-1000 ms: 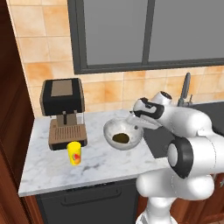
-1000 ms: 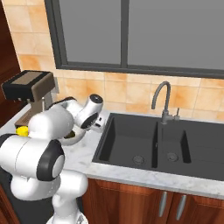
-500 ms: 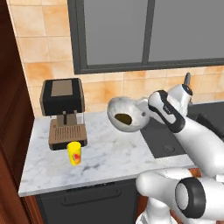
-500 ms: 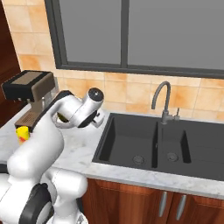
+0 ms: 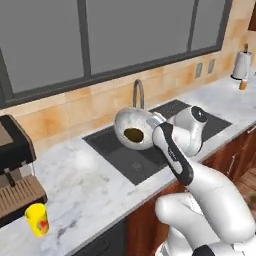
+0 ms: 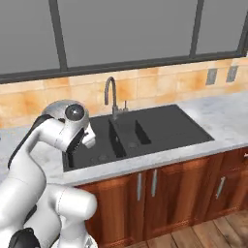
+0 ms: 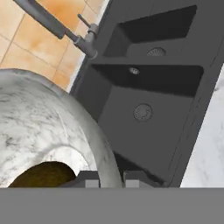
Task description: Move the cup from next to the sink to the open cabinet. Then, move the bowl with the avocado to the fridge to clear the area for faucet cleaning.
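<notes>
faucet (image 5: 137, 94) just behind bowl (image 5: 131, 127), sink (image 6: 140, 130) open

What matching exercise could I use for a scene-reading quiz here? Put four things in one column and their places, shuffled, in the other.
Things:
1. bowl
2. cup
3. avocado
4. faucet

Places:
A. standing on the counter beside the coffee machine
B. lying inside the bowl
C. rising behind the sink, against the tiled wall
D. held up by the gripper on its rim, above the sink

Pairs: 1-D, 2-A, 3-B, 4-C
</notes>
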Robot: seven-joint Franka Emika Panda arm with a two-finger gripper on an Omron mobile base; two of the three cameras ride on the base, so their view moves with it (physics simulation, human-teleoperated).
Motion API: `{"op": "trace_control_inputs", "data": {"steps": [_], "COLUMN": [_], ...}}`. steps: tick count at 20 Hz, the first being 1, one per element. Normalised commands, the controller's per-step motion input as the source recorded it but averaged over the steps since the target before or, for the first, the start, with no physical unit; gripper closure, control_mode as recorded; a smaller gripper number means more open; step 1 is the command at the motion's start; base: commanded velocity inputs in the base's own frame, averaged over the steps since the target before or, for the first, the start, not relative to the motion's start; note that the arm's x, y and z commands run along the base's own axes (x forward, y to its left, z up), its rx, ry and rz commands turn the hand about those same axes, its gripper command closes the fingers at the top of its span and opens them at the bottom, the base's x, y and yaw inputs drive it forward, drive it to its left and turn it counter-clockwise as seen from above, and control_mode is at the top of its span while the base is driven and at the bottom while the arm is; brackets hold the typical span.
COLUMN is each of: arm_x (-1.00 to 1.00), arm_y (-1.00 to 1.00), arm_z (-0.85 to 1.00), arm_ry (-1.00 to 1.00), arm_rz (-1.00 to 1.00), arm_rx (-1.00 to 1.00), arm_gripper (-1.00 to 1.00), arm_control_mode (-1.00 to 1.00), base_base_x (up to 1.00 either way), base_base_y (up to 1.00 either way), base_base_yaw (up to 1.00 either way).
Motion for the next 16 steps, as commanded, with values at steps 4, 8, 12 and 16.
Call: {"op": "trace_control_inputs", "data": {"steps": [4,8,12,16], "arm_x": [0.0,0.0,0.0,0.0], "arm_y": [0.0,0.0,0.0,0.0], "arm_z": [0.0,0.0,0.0,0.0], "arm_ry": [0.0,0.0,0.0,0.0], "arm_rz": [0.0,0.0,0.0,0.0], "arm_rx": [0.0,0.0,0.0,0.0], "arm_gripper": [1.0,1.0,1.0,1.0], "arm_control_mode": [1.0,1.0,1.0,1.0], "base_base_x": [0.0,0.0,-0.01,0.0], "base_base_y": [0.0,0.0,0.0,-0.03], "base_base_yaw": [-1.0,-1.0,-1.0,-1.0]}}
